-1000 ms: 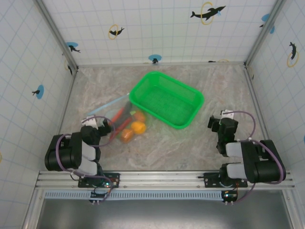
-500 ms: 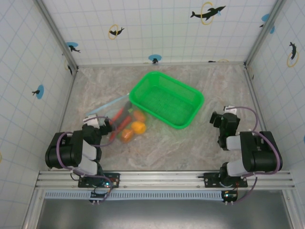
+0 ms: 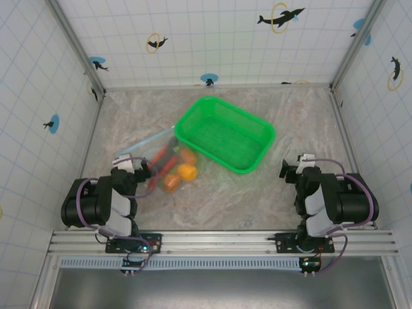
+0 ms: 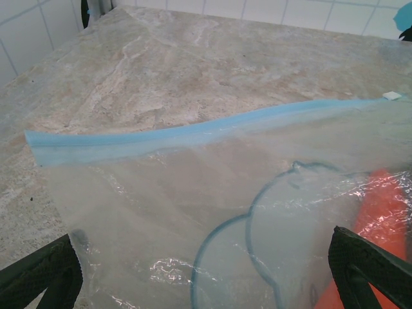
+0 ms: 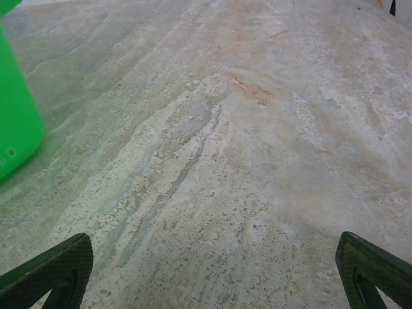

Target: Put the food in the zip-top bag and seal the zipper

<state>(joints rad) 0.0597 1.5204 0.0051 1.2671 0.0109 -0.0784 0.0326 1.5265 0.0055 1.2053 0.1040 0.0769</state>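
The zip-top bag [image 3: 165,161] lies flat on the table left of centre, with the food inside: a yellow-orange round fruit [image 3: 187,171], a brownish-orange oval [image 3: 171,182], and red and orange pieces [image 3: 166,158]. The pale blue zipper [image 3: 144,142] runs along the bag's far-left edge. My left gripper [image 3: 136,168] is open at the bag's near-left corner. In the left wrist view the bag [image 4: 193,212] spreads between the wide-apart fingers [image 4: 48,273], the zipper [image 4: 193,132] crosses beyond, and an orange-red piece [image 4: 386,215] shows through the plastic. My right gripper [image 3: 297,170] stands open over bare table.
A green mesh basket [image 3: 225,134] sits just right of the bag, touching its far corner; its rounded corner [image 5: 13,129] shows at the left of the right wrist view. Tiled walls enclose the table on three sides. Marbled table [image 5: 225,161] stretches ahead of the right gripper.
The right arm has turned its gripper a little, shifting it slightly right, then back left. The left arm and the bag have stayed put.
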